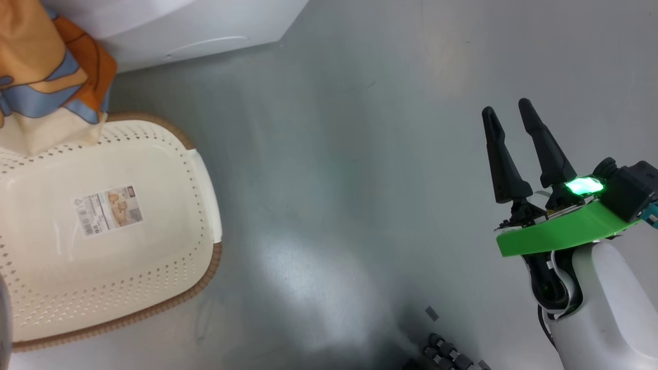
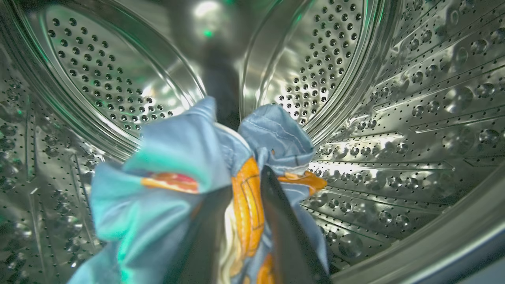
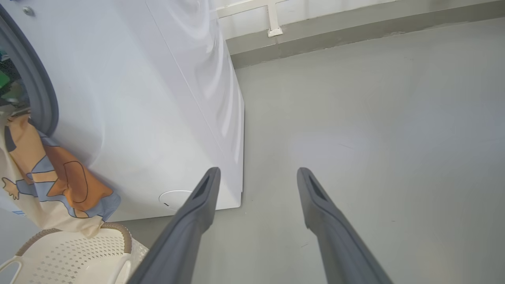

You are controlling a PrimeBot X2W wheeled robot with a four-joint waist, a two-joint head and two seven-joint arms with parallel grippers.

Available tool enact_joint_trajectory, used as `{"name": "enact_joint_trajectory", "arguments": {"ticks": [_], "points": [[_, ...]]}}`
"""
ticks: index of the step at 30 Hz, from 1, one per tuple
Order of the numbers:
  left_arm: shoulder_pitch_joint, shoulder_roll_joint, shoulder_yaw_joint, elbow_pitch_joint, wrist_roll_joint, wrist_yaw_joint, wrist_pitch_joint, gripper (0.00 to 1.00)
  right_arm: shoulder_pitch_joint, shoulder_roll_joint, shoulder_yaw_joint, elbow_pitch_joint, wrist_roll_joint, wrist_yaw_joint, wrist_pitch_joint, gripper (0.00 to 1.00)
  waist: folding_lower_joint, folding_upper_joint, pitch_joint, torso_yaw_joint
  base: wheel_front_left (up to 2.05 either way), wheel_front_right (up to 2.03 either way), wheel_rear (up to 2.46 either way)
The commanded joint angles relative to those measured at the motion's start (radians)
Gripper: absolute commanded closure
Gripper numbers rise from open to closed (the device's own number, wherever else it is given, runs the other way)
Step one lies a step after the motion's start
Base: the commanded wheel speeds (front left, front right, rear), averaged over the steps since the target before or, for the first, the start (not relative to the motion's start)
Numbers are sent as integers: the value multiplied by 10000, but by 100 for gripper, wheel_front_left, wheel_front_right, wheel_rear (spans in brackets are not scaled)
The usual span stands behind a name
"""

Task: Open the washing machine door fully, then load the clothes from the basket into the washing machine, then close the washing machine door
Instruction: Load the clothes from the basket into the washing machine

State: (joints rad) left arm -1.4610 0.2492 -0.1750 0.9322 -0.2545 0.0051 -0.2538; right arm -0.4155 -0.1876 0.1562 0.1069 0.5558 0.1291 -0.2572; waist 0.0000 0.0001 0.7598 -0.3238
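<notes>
A: Item, clothes (image 2: 177, 157): location?
B: Lying in the drum (image 2: 394, 118), fabric between the left gripper (image 2: 246, 185) fingers; pinched or freed, cannot tell. Loose end (image 3: 59, 177) is hanging down the washing machine (image 3: 158, 98) onto the basket (image 1: 205, 180).
A: Right gripper (image 1: 506, 108)?
B: Hovering wide, empty. Risk: loose end dragging the clothes out, or getting trapped by the door.

Grey glossy floor (image 1: 360, 180), window glare at 6 o'clock in head view. Cream basket (image 1: 208, 195) sits upright on it at 9 o'clock. White washing machine (image 1: 205, 25) stands on it at 11 o'clock, just beyond basket, narrow floor strip between. Small dark scrap (image 1: 432, 312) at 5 o'clock, too small to identify.
</notes>
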Motion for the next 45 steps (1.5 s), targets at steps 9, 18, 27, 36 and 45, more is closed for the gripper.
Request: {"name": "enact_joint_trajectory", "arguments": {"ticks": [9, 18, 27, 36, 45], "points": [[517, 78, 41, -452, 201, 121, -79, 0, 57, -217, 284, -138, -68, 16, -46, 0, 0, -1, -275, 441, 0, 0, 0], [965, -41, 5, -819, 251, 57, -79, 0, 97, -238, 312, -68, -39, 16, -46, 0, 0, -1, -512, 616, 0, 0, 0], [2011, 75, -34, -1993, 356, -246, -79, 0, 120, -238, 301, -85, -56, 16, -46, 0, 0, -1, -699, 829, 0, 0, 0], [3737, 169, 234, -3784, 268, -344, -80, 0, 166, -409, 310, -114, -97, 16, -46, 0, 0, -1, -923, 1157, 0, 0, 0], [5753, 308, 379, -5548, 443, -213, -80, 0, 233, -445, 215, -156, -106, 16, -46, 0, 0, -1, -1049, 1350, 0, 0, 0]]}}
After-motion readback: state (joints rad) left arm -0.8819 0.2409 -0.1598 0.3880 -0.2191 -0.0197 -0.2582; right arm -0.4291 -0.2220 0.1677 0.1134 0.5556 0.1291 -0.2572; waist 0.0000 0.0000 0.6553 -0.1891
